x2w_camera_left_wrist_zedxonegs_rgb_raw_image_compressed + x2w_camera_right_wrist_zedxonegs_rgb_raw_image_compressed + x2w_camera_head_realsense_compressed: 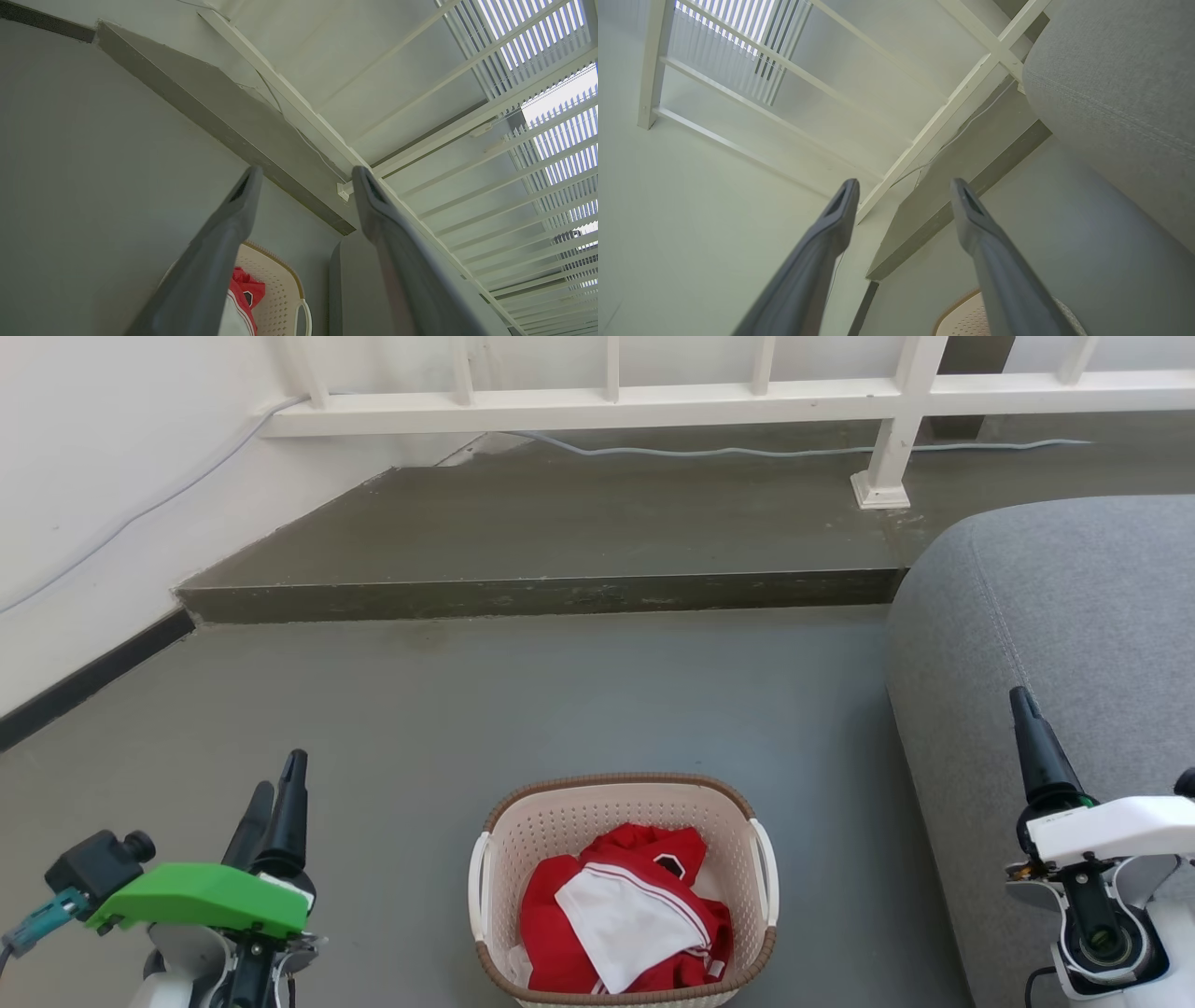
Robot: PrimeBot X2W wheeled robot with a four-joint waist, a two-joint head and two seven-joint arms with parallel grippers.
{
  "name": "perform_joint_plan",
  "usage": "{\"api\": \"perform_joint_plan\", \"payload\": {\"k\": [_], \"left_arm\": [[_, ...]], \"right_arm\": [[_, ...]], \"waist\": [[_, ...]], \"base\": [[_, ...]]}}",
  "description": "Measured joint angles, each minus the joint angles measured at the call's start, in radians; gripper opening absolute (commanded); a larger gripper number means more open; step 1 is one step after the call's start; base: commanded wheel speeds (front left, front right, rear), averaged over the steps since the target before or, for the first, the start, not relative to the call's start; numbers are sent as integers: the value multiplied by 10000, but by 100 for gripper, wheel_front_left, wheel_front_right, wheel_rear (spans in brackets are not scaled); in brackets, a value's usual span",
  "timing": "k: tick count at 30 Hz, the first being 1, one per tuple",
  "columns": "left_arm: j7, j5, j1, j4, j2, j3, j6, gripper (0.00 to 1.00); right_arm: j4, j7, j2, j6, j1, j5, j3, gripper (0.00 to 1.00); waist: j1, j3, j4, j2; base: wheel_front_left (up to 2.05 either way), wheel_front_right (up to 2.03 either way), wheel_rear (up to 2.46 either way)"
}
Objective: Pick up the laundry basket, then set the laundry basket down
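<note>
While left gripper (307, 172) and right gripper (904, 183) spread empty fingers (233, 219), the laundry basket (597, 817) sits between them.

The laundry basket (560, 821) is cream, its walls dotted with rows of small holes, with a brown woven-look rim (616, 780) and white handles (479, 887). Inside lies a red garment (551, 915) with a small black patch, and over it a white cloth (616, 919) edged in thin red stripes. The floor (560, 709) is flat grey; the step (560, 523) is a darker, mottled grey-green. The railing (607, 401) is white, the wall (93, 476) off-white above a black skirting (84, 681). The sofa (1074, 616) is mid-grey fabric. The left tool (280, 773) has dark fingers and a bright green cover (201, 896); the right tool (903, 186) has dark grey fingers.
</note>
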Motion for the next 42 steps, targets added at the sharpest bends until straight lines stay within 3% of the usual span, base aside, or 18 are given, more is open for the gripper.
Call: {"api": "perform_joint_plan", "payload": {"k": [23,42], "left_arm": [[-792,4077,-431,-713,454,-1335,871,100],[-1432,6015,-430,-573,468,-2144,1269,100]], "right_arm": [[-353,-798,-477,-656,-148,-4077,1214,100],[-184,-1409,-589,-1034,-140,-6510,1954,100]], "waist": [[0,-55,-20,0],[0,-135,-30,0]], "base": [[0,0,0],[0,0,0]]}}
